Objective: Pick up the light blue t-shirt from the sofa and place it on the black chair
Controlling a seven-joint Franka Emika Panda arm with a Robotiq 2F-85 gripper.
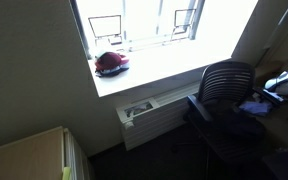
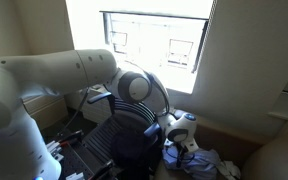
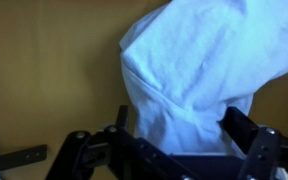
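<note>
T-shirt [image 3: 199,70] cropped top and right, covers where the jaws meet. Chair [image 1: 224,82] seat lost in shadow.

Background items, window side.
We noted a red object [image 1: 111,64] resting on the white windowsill [image 1: 159,66], with a wall heater [image 1: 149,113] mounted just below it.

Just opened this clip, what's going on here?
A Franka arm is handling a light blue t-shirt. In the wrist view the shirt is bunched between the fingers of the claw, though it is not clear whether they are clamped on it. In an exterior view the claw hangs close beside the black chair. The shirt seems to be next to the chair rather than on its seat.
</note>
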